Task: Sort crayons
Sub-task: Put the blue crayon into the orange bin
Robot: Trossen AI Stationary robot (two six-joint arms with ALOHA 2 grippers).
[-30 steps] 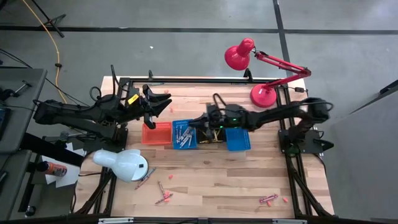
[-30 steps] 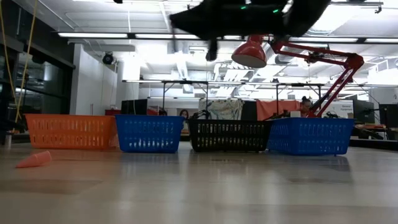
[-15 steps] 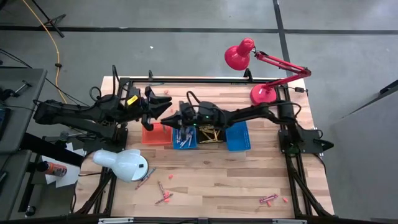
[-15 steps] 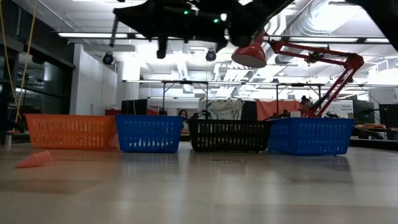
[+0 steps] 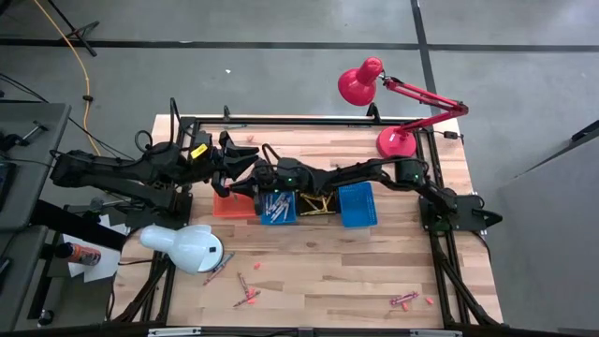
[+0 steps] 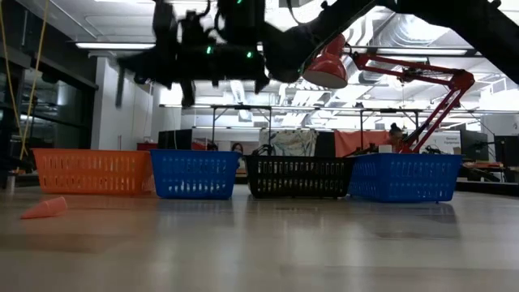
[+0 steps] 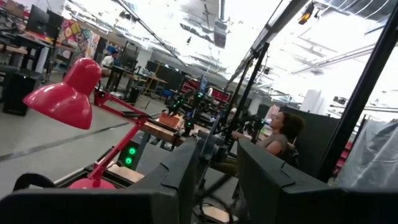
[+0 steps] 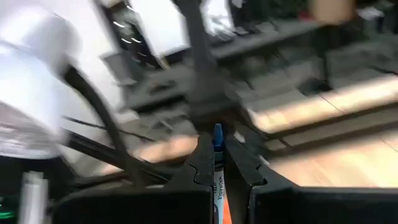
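From above, four small baskets sit in a row across the middle of the worktop (image 5: pixel 374 262): orange basket (image 5: pixel 234 201), blue basket (image 5: pixel 277 207) holding several crayons, black basket (image 5: pixel 315 203), second blue basket (image 5: pixel 357 206). Right gripper (image 5: pixel 251 183) reaches across the row and hangs over the orange basket. Left gripper (image 5: pixel 245 159) sits raised near the far-left corner, just beside it. Loose crayons (image 5: pixel 246 294) lie along the near edge, more crayons (image 5: pixel 404 300) toward the near-right corner. Red lamp (image 5: pixel 363 82) stands at the far-right corner, white lamp (image 5: pixel 184 247) at the left edge.

Low view: the right arm hangs above the basket row; a pink scrap (image 6: pixel 45 208) lies on the worktop toward the left.

Left wrist view: left gripper (image 7: pixel 217 163) has its fingers apart, nothing between them; red lamp (image 7: pixel 65 96) and a seated person (image 7: pixel 278 132) show beyond.

Right wrist view: right gripper (image 8: pixel 217 163) is clamped on a blue crayon (image 8: pixel 218 163), which stands upright between the fingertips.
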